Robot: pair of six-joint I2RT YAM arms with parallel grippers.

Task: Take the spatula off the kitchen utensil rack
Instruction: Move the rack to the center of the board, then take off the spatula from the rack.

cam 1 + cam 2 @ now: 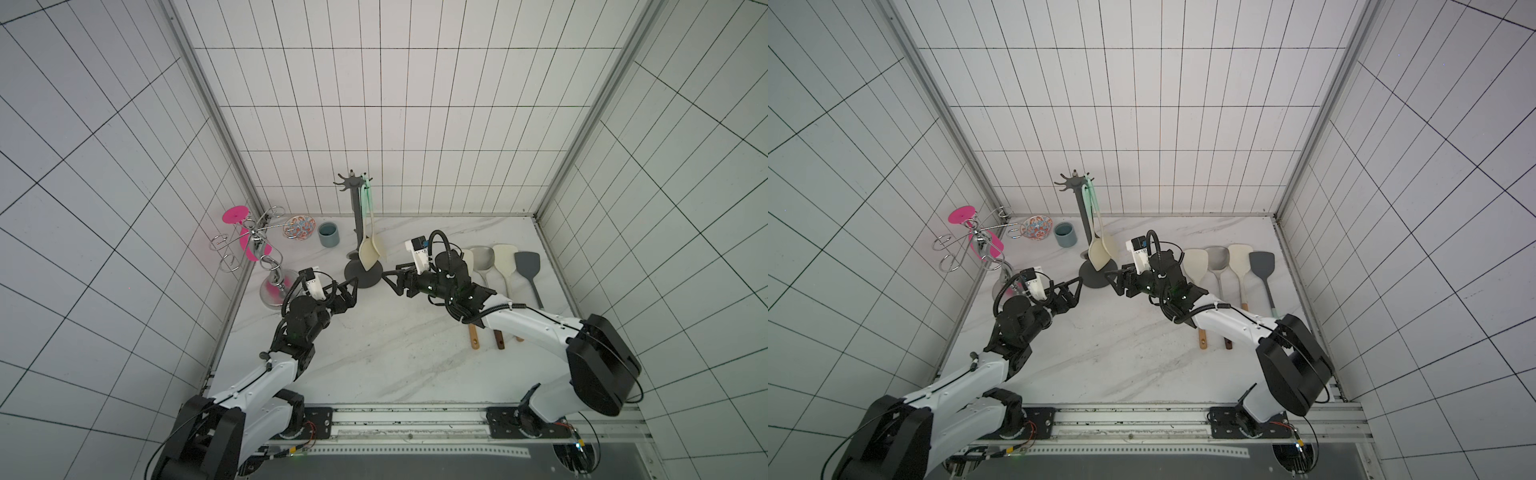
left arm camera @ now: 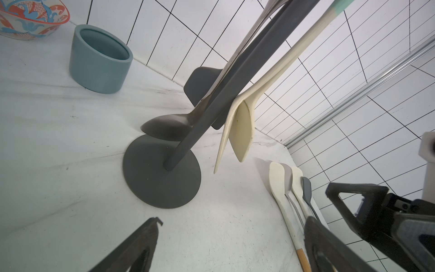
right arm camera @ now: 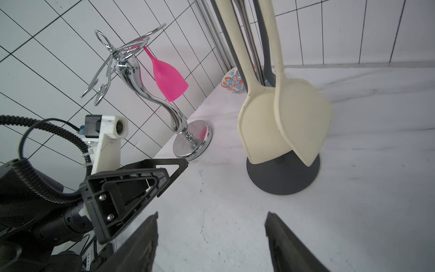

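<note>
On the kitchen utensil rack [image 1: 357,212] the spatula [image 1: 369,255] hangs upright, blade down; left and right jaws gape empty

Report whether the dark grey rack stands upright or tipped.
Upright: the utensil rack's base lies flat on the tabletop, pole rising straight, cream spatulas hanging from its hooks.

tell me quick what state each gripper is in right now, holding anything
left gripper: open, holding nothing
right gripper: open, holding nothing
</note>
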